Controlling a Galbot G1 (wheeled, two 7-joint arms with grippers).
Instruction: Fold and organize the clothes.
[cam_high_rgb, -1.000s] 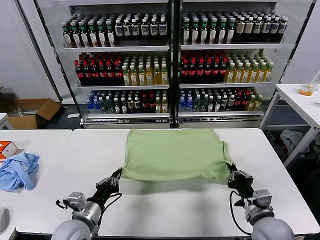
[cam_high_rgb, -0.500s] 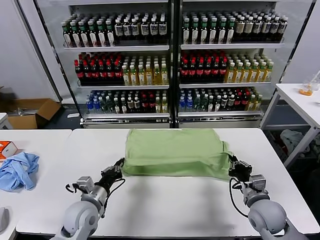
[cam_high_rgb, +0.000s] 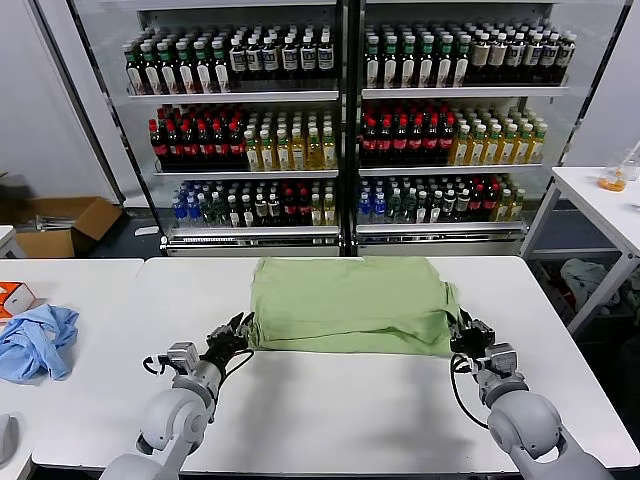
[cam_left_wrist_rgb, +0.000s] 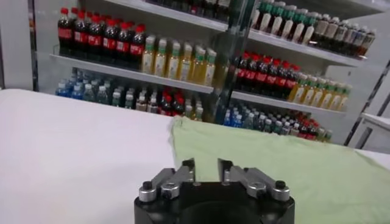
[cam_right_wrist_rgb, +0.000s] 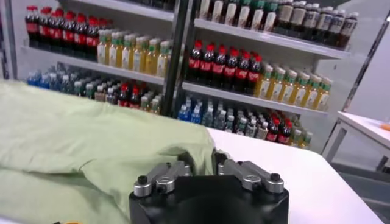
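One of the clothes, a plain light green shirt (cam_high_rgb: 345, 300), lies folded into a wide rectangle at the far middle of the white table (cam_high_rgb: 340, 410). My left gripper (cam_high_rgb: 238, 328) sits at the shirt's near left corner. In the left wrist view its jaws (cam_left_wrist_rgb: 206, 165) stand open, with the green fabric (cam_left_wrist_rgb: 274, 164) just beyond them. My right gripper (cam_high_rgb: 462, 333) is at the near right corner. Its jaws (cam_right_wrist_rgb: 204, 161) are open, and a fold of the shirt (cam_right_wrist_rgb: 73, 140) lies loosely between the fingers.
A crumpled blue cloth (cam_high_rgb: 35, 340) and an orange box (cam_high_rgb: 12, 297) lie on a separate white table at the left. Behind the table stand glass-fronted coolers full of bottles (cam_high_rgb: 340, 130). Another white table (cam_high_rgb: 610, 200) is at the right, and a cardboard box (cam_high_rgb: 60, 225) is on the floor at the left.
Both grippers carried the shirt's near edge away from me, so the shirt now looks shorter front to back. Both then went from shut to open.
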